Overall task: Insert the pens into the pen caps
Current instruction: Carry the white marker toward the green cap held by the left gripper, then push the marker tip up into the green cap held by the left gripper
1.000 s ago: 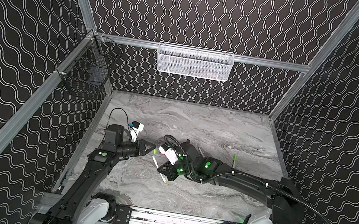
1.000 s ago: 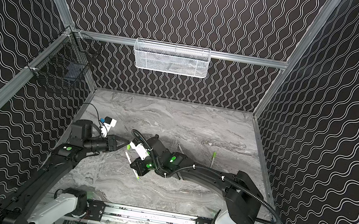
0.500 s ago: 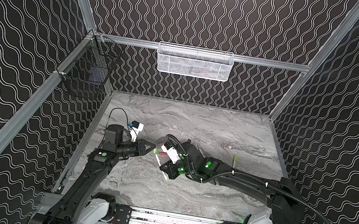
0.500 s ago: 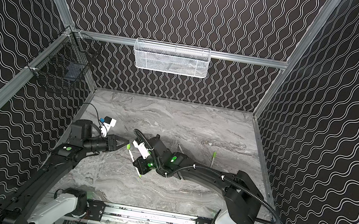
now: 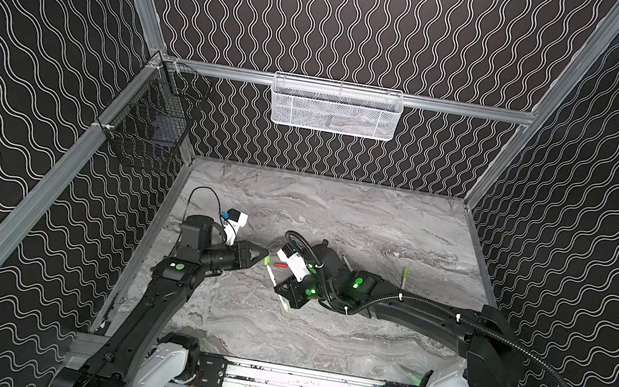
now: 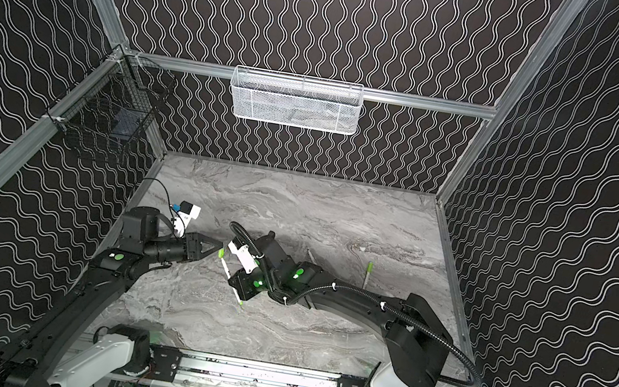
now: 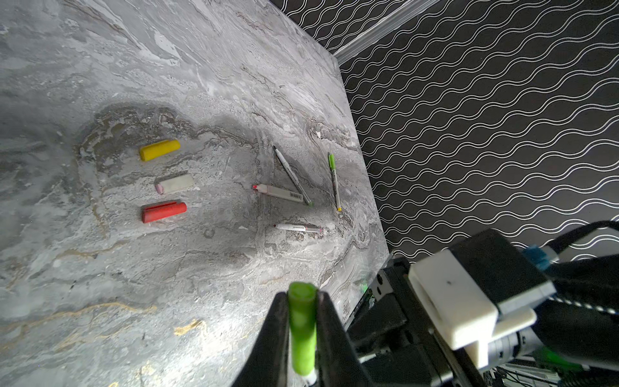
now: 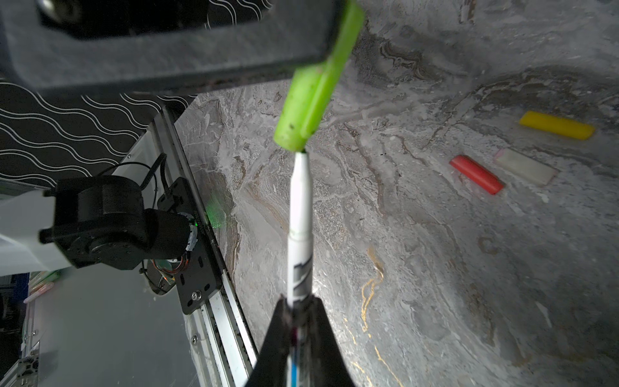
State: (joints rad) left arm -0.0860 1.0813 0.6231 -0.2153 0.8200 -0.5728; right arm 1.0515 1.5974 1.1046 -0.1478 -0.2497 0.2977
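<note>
Marble tabletop [image 5: 338, 216] below, left gripper [image 7: 302, 295] pinches green cap [image 7: 302, 335], right gripper [image 8: 299, 303] clamps pen [image 8: 300, 207]; tip at mouth, misalignment could jam.

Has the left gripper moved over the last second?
No. The left gripper, shut on the green cap, stays equally far from the left edge of the table.
</note>
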